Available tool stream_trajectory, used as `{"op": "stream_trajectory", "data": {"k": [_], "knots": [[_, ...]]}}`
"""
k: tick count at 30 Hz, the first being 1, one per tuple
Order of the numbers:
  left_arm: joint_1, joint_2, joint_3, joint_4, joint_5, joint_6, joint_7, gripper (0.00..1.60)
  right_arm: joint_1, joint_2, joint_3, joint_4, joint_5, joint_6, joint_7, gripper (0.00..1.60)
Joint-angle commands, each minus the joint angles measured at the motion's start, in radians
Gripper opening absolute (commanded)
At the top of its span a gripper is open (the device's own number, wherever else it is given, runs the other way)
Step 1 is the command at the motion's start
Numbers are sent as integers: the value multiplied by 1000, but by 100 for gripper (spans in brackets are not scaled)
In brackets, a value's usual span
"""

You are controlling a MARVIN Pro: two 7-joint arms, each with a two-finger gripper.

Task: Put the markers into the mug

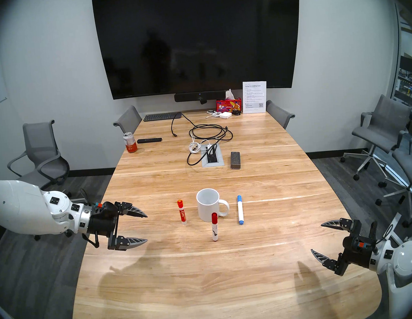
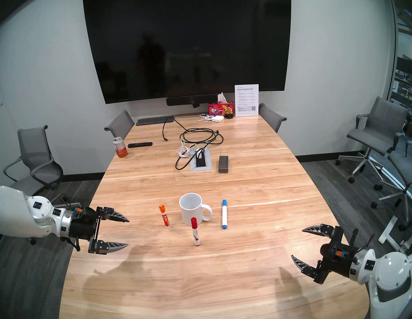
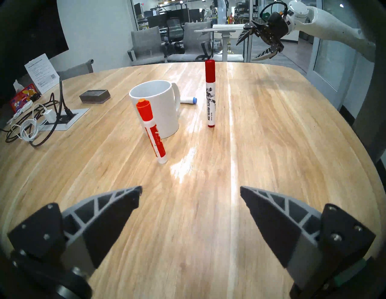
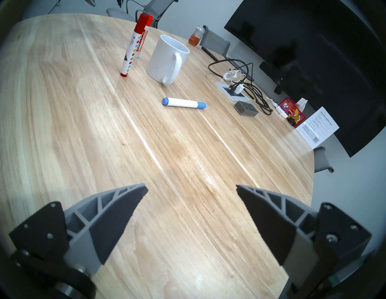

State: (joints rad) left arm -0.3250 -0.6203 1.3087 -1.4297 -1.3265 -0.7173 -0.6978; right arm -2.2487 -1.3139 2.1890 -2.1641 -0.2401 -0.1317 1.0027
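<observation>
The white mug [image 1: 208,205] stands upright and empty mid-table, handle to its right. The orange-capped marker [image 1: 181,212] stands on end left of it. The red-capped marker [image 1: 215,226] stands on end in front of it. The blue-capped marker [image 1: 240,209] lies flat on the mug's right. My left gripper [image 1: 146,227] is open and empty, left of the orange-capped marker. My right gripper [image 1: 316,237] is open and empty at the table's near right edge. The wrist views show the mug [image 3: 155,108] [image 4: 167,60] and the markers ahead of the open fingers.
A dark grey eraser block [image 1: 235,160], a cable tangle [image 1: 208,135] and a power outlet plate [image 1: 212,158] lie beyond the mug. An orange drink can [image 1: 130,142] and a remote [image 1: 149,140] sit far left. Office chairs [image 1: 42,155] ring the wooden table [image 1: 211,291].
</observation>
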Motion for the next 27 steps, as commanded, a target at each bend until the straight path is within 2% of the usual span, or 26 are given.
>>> {"op": "stream_trajectory", "data": {"k": [1,6,7,12,19,27], "knots": [[111,-75,-44,70,-63,-71,-60,160,2,1,0,-13,3,0,2,160],[193,-96,-97,145,-121,-112,-132,160,2,1,0,-13,3,1,2,160],[190,-103,-89,147,-130,-115,-134,160,2,1,0,-13,3,1,2,160],[259,-100,-167,211,-221,-161,-226,160,2,1,0,-13,3,1,2,160],[309,-119,-217,270,-295,-168,-317,160,2,1,0,-14,3,1,3,160],[341,-138,-241,296,-325,-163,-339,160,3,0,0,-14,3,1,3,160]]}}
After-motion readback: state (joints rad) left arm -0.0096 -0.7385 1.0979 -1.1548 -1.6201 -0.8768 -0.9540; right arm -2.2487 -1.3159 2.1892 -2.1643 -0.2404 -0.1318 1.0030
